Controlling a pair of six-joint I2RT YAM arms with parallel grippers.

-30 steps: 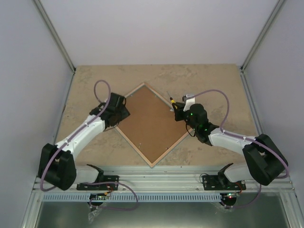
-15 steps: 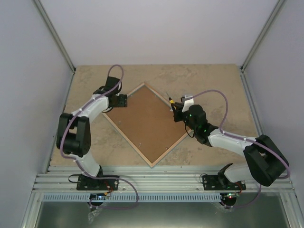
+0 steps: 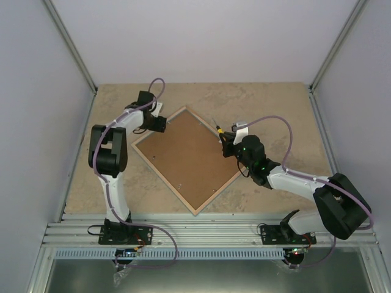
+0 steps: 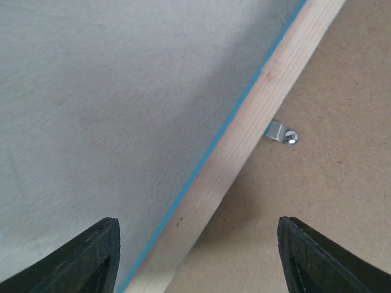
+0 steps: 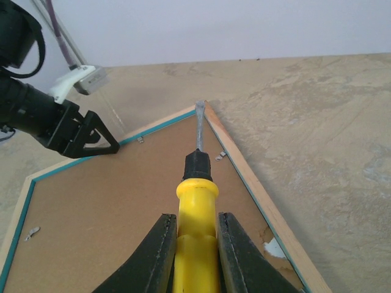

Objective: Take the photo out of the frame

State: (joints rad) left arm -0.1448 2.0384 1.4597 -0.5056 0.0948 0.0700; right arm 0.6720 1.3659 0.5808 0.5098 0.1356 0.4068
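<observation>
The frame [image 3: 186, 160] lies face down as a diamond, its brown fibreboard back up inside a pale wood rim with a turquoise edge [image 4: 244, 143]. The photo is hidden under that back panel. My left gripper [image 3: 159, 124] hovers open over the frame's far-left rim, its fingers [image 4: 91, 256] straddling the rim close to a small metal tab [image 4: 282, 134]. My right gripper [image 5: 197, 217] is shut on a yellow-handled screwdriver [image 5: 197, 201] above the middle of the frame's far-right rim. The blade tip [image 5: 198, 111] points toward the far corner, above the panel.
More metal tabs hold the panel at the rim [image 5: 220, 157] [image 5: 139, 140] [image 5: 30, 232]. A torn white spot [image 5: 274, 247] marks the panel near the right rim. The beige stone-look table [image 3: 275, 110] is walled by white panels, with the arm bases on a rail [image 3: 201, 229] in front.
My left arm has folded up and swung from the frame's left corner to its far-left rim, with its jaws wider apart. The right arm and screwdriver have stayed put.
</observation>
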